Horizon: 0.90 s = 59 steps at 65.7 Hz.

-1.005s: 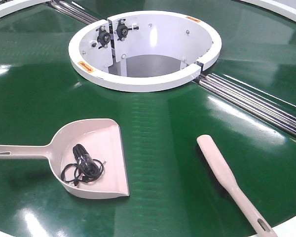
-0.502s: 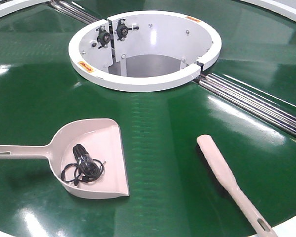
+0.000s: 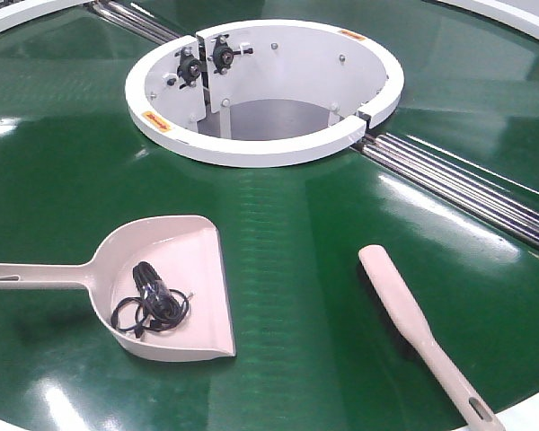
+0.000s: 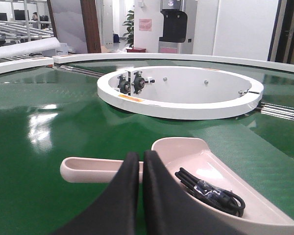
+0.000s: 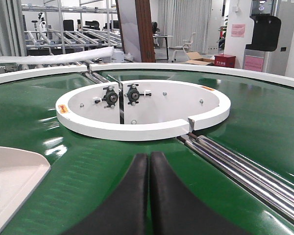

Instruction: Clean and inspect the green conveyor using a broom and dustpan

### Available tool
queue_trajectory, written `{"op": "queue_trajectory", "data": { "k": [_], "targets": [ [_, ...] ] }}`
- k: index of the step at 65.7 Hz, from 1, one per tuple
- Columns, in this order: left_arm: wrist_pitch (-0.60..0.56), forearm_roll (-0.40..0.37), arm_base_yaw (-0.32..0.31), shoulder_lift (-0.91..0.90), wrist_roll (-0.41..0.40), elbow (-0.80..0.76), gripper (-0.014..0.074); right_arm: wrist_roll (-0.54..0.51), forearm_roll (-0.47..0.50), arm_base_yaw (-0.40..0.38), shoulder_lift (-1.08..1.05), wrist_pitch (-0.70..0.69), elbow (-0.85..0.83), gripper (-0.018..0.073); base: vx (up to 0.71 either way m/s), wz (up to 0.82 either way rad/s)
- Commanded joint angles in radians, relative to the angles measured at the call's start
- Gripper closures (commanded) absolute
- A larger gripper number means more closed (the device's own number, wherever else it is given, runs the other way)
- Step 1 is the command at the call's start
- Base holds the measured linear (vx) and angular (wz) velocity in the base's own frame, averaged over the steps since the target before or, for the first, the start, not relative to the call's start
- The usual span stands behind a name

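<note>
**Item 1, far left: dustpan.** Pale pink-beige plastic dustpan point(image 3: 166, 287), wide and flat-lipped, lying on the belt. Its straight handle runs out to the left and its open lip faces right. A small black coiled cable point(image 3: 151, 303) lies inside the scoop.

**Item 2: left tool.** Black left tool point(image 4: 138, 169), fingers pressed together with no gap, holding nothing. In the left wrist view it sits just above and short of the dustpan handle, where the handle joins the scoop. Whether it touches the handle I cannot tell. This arm is the nearer one to the dustpan.

**Item 3, centre and all round: conveyor.** Large glossy dark green circular conveyor point(image 3: 296, 224) carrying everything here. A white ring opening point(image 3: 265, 90) sits at its middle, and silver metal rails point(image 3: 458, 184) run off to the right.

**Item 4: right tool.** Black right tool point(image 5: 149, 166), fingers likewise closed on nothing, aimed at the central ring over bare belt.

**Item 5, right: broom.** Slim pale pink-beige plastic hand brush, the broom point(image 3: 418, 332), lying bristles down. Its long axis runs from its head at upper left to the slotted handle end at lower right, by the white rim. It does not show in the right wrist view, so its bearing from that tool is uncertain. The right arm is judged nearer, and both tools would need to spread before any grasp.
</note>
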Motion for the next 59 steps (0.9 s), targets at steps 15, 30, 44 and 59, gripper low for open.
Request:
{"op": "queue_trajectory", "data": {
  "k": [15, 30, 44, 59],
  "targets": [
    [-0.067, -0.001, 0.000, -0.014, -0.002, 0.010, 0.0602, -0.101, -0.044, -0.004, 0.014, -0.040, -0.029, 0.0568, 0.00, 0.00],
    [-0.067, -0.001, 0.000, -0.014, -0.002, 0.010, 0.0602, -0.032, 0.019, -0.246, 0.013, -0.030, -0.010, 0.0568, 0.00, 0.00],
    [-0.067, -0.001, 0.000, -0.014, -0.002, 0.010, 0.0602, 0.051, -0.078, -0.269, -0.091, -0.207, 0.201, 0.0567, 0.00, 0.00],
    [-0.067, -0.001, 0.000, -0.014, -0.002, 0.010, 0.0602, 0.081, -0.079, -0.269, -0.227, -0.080, 0.206, 0.0567, 0.00, 0.00]
  ]
}}
